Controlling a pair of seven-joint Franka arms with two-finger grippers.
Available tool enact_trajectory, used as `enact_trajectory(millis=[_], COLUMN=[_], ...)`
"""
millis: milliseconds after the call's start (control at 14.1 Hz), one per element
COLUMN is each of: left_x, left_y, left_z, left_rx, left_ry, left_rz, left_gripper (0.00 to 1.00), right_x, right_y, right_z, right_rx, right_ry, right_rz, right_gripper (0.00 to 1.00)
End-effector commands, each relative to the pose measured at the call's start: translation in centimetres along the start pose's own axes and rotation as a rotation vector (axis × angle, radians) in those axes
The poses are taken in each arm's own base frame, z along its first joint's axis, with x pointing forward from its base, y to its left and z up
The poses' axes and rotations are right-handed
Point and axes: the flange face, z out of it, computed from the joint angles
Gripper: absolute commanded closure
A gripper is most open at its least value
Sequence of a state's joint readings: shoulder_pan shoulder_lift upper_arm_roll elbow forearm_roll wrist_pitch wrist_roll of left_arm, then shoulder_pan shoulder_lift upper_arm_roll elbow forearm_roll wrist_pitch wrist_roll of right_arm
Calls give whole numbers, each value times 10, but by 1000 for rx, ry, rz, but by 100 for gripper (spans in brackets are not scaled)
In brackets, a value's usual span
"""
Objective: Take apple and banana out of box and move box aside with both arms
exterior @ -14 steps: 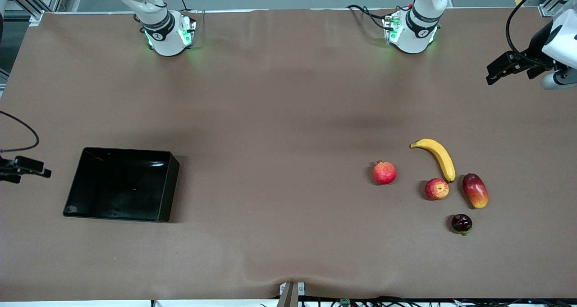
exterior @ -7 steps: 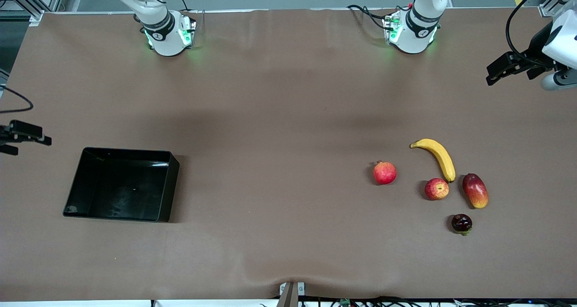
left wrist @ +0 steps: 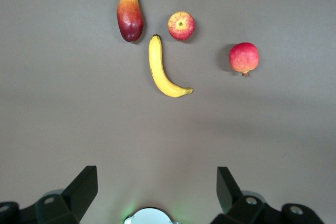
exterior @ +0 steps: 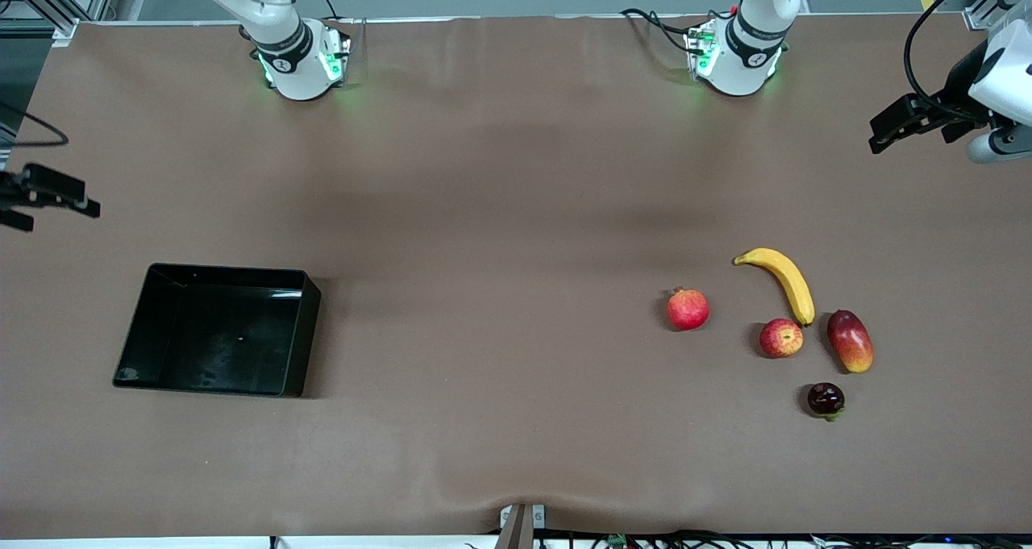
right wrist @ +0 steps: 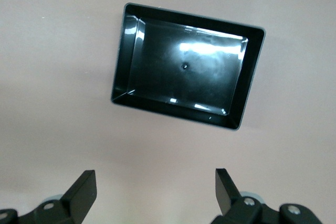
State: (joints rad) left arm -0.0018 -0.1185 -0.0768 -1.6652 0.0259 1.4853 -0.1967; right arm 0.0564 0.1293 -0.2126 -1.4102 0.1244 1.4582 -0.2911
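The yellow banana (exterior: 780, 278) and the small red-yellow apple (exterior: 780, 338) lie side by side on the brown table toward the left arm's end; the left wrist view shows both, banana (left wrist: 161, 69) and apple (left wrist: 181, 25). The black box (exterior: 303, 331) stands empty toward the right arm's end, and its rim (right wrist: 254, 74) shows in the right wrist view. My left gripper (exterior: 887, 131) hangs open, high over the table's edge at the left arm's end, and holds nothing (left wrist: 157, 182). My right gripper (exterior: 50, 204) is open and empty (right wrist: 156, 184) over the table's edge at the right arm's end.
A red pomegranate (exterior: 688, 309) lies beside the apple, toward the table's middle. A red-yellow mango (exterior: 850, 340) lies close to the banana's tip. A small dark fruit (exterior: 826, 399) sits nearer to the front camera than the apple. Brown cloth covers the table (exterior: 500, 291).
The right gripper has moved along the table's edge toward the robots' bases, away from the box's side. The left arm, the fruits and the box have stayed put.
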Motion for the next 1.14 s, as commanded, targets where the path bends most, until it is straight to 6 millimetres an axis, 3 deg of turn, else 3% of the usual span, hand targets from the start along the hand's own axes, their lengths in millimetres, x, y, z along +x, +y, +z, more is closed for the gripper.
enact_trajectory(millis=[0, 285, 356, 711, 1067], left_x=[-3, -4, -4, -3, 1], left_y=[0, 0, 0, -11, -13], left_z=[-2, -2, -3, -9, -19], left_rx=[-16, -16, -16, -15, -13], left_ry=[-11, -11, -11, 3, 28], left_rz=[-6, -5, -3, -4, -10], left_gripper=[0, 0, 0, 0, 0], right_x=[-20, -37, -38, -41, -37], right_y=[-29, -66, -68, -54, -53], right_z=[-12, -29, -29, -32, -29], right_rx=[-5, -3, -4, -71, -78], right_ry=[-15, -43, -45, -46, -28], right_rz=[16, 81, 78, 94, 94], right_gripper=[0, 0, 0, 0, 0])
